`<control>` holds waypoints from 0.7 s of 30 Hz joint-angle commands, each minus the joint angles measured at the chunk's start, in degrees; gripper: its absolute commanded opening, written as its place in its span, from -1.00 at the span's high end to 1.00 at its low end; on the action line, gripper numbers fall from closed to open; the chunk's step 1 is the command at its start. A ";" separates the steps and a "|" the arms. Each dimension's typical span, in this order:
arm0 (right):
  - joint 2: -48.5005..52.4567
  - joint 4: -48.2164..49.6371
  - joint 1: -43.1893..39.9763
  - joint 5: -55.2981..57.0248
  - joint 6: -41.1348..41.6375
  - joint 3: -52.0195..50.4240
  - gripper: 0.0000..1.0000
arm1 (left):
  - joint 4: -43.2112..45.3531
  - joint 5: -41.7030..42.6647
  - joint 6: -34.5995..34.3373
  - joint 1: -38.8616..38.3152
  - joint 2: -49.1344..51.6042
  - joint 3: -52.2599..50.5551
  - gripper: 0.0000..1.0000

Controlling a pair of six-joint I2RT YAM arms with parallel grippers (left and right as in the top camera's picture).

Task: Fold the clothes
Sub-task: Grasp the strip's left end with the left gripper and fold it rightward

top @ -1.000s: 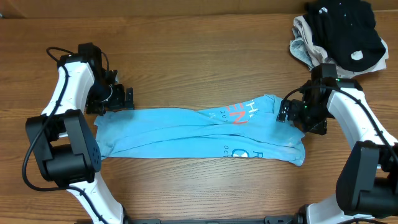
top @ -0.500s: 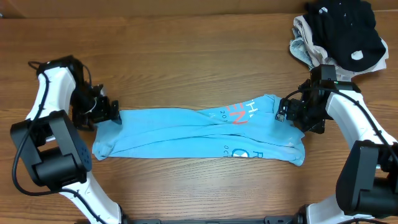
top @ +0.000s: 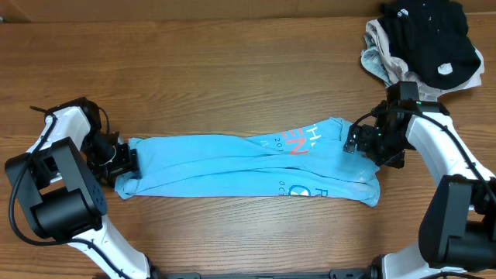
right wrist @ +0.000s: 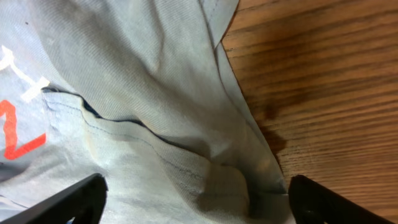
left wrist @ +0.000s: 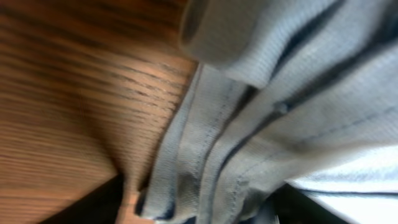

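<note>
Though the left wrist view is blurred and cuts the fingertips off at its lower edge, I read the left gripper [top: 126,161] as closing on a bunch of gathered folds at the left end of the blue shirt [top: 232,167]. That shirt lies stretched across the table [top: 232,70] as a long, creased band, its print half buried in a fold and unreadable. My right gripper [top: 351,143] sits on the shirt's upper right edge with its fingers [right wrist: 68,202] spread wide, cloth lying slack between them. At the far right corner a heap of dark clothes [top: 426,35] runs off frame.
</note>
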 commanded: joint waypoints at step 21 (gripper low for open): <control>-1.42 -0.02 -0.15 -1.81 5.90 2.34 -0.77 | 3.65 -6.58 3.87 0.28 0.87 17.68 0.92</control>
